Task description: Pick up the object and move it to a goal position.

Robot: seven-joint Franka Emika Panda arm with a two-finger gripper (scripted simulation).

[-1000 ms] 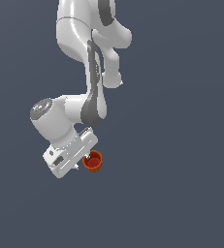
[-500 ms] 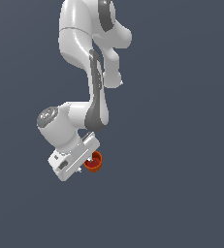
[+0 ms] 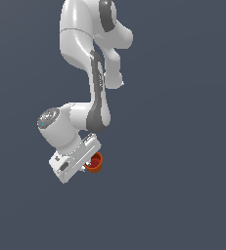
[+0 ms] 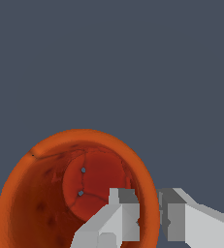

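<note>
Claw [image 4: 150, 220] pinches the cup [image 3: 94, 163] by its wall, one finger [image 4: 114, 223] inside the rim, the other outside. Prob. so it hangs steady w/ mouth toward the wrist cam. No goal marker visible.

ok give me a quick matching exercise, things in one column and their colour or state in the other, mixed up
Things:
1. cup
2. tool
3. arm
4. background

Colour or state:
a. plain dark grey-blue
b. white with grey parts, reaching down
c. red-orange, darker red inside
d. fingers either side of the cup wall

Pairs: 1-c, 2-d, 3-b, 4-a
</note>
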